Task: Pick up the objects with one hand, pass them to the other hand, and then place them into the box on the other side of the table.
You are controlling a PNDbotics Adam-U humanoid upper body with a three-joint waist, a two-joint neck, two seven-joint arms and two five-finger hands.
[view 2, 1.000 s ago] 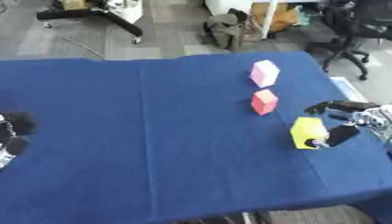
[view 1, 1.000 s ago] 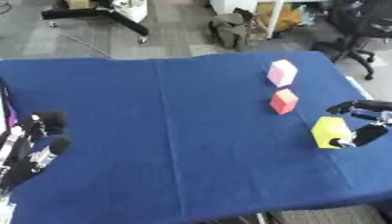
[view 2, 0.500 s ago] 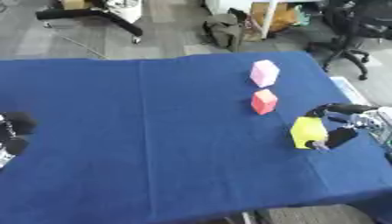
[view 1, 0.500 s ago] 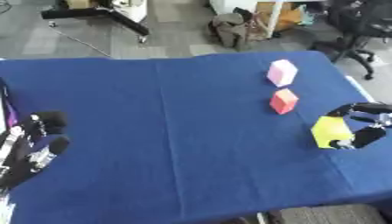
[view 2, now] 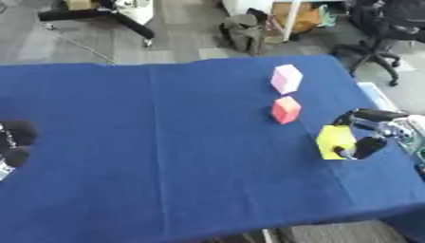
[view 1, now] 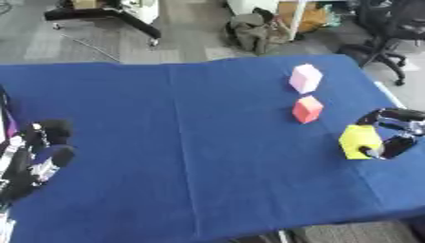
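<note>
Fingers of the right hand curl round the yellow block; it looks light, rigid, best held by opposite flat faces.

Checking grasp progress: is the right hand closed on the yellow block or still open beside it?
Closed on it. The right hand has its fingers and thumb curled round the yellow block from the right, near the table's right edge.

Seen from the head, looking steeply down onto the blue table, far edge and office floor at the top — near edge at the bottom. Nearly identical pair: right eye view shifted slightly, cutting most of the left hand — both sharing the yellow block at the right hand.
</note>
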